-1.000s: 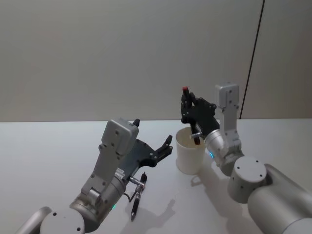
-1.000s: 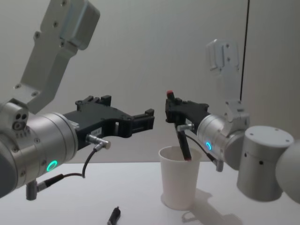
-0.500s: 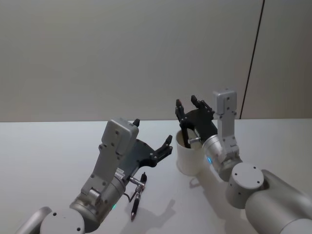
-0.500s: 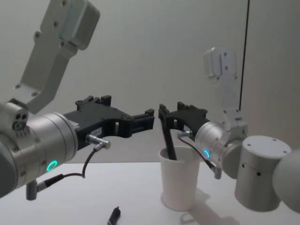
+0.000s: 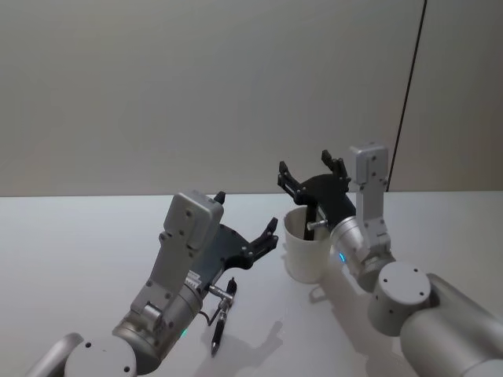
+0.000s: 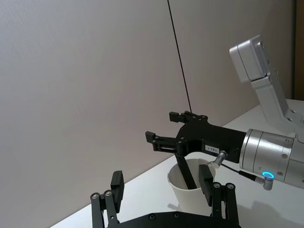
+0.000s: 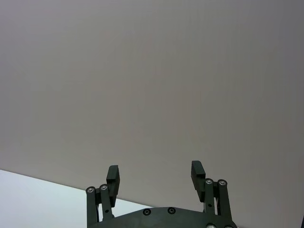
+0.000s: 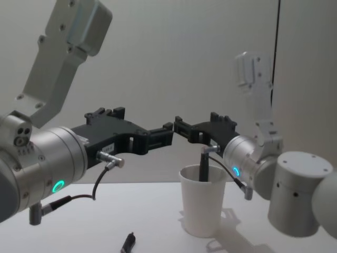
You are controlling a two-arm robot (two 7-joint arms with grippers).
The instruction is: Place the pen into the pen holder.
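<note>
Plainly, the pen (image 8: 203, 166), a slim dark stick, stood inside the pen holder (image 8: 202, 211), a tapered white paper cup with a rolled rim, and its top end poked above that rim. The right claw (image 8: 199, 126), matte black and angular, hovered just over the cup with its two fingers spread wide, holding nothing. The left claw (image 5: 247, 218) hung to the cup's left, likewise spread and empty, on a smooth silver-grey arm (image 5: 169, 290). Beneath that arm a second dark pen (image 5: 222, 312) lay flat on the smooth white bench (image 5: 78, 251), apart from the cup.
</note>
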